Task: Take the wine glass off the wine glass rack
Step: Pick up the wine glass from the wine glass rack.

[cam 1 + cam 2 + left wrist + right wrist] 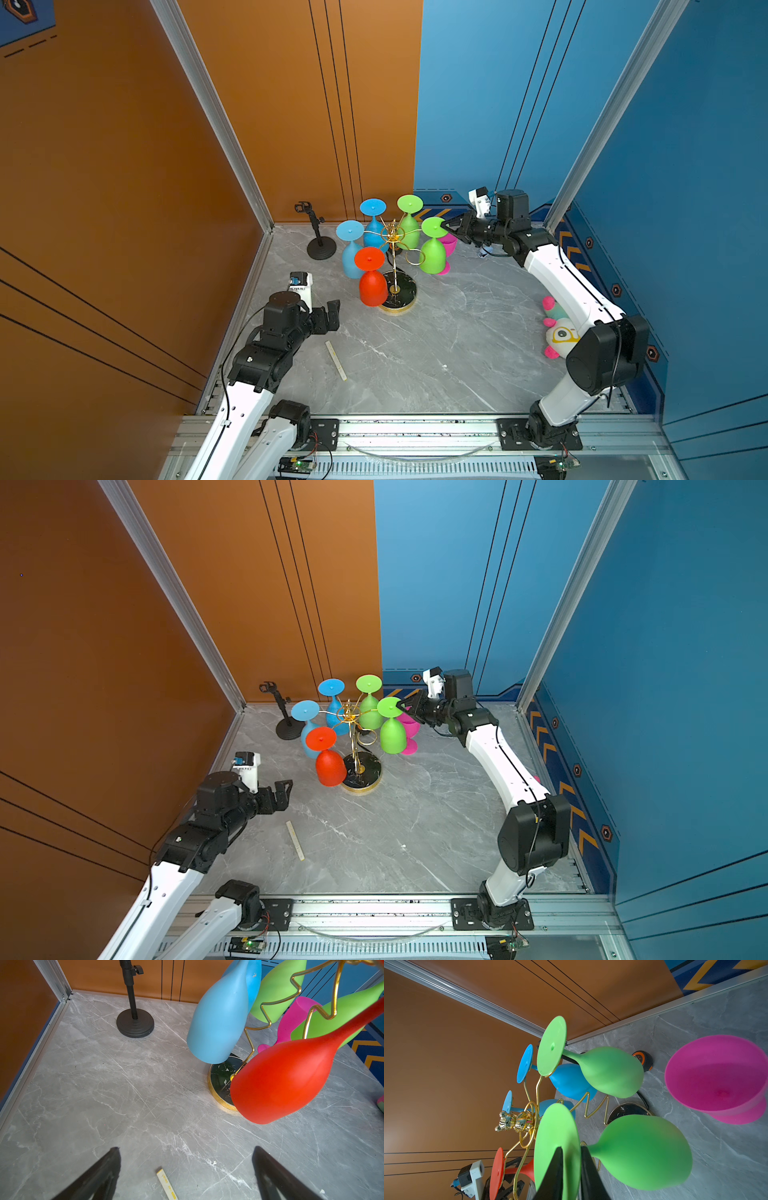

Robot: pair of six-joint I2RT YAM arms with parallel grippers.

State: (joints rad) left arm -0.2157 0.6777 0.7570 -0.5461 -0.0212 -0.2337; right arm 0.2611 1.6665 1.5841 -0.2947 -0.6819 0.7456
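- A thin gold wire wine glass rack (393,236) with a round black base stood on the grey marbled worktop (436,357); it was near the middle from front to back, about midway between the side edges.
- Five soft-looking glasses hung from its ring arms upside down; each flat foot lay on a ring, so the bowl dangled below.
- The green wine glass (433,254) hung on the arm that pointed toward the worktop's right edge; it was not off the rack yet.
- The right gripper (446,227) reached in sideways at the top of that glass; its two black fingers (553,1174) sat on either side of the flat green foot and looked to be pinching it.
- I think it took the foot because the foot is what hooks over the ring; sliding it out should free the glass.
- The left gripper (187,1148) hung near the worktop's left edge with its fingers spread wide and nothing between them; it seemed parked out of the way.
- A red wine glass (372,286), a light blue wine glass (352,259), a darker blue wine glass (374,233) and a second green wine glass (409,233) hung on other arms; one ring was bare.
- A pink wine glass (716,1076) stood upright on the worktop just behind the green one; a careless swing could knock it.
- A black stand (321,249) stood in the far left corner; a pale flat strip (336,360) lay near the left edge; a plush toy (559,332) lay by the right edge.
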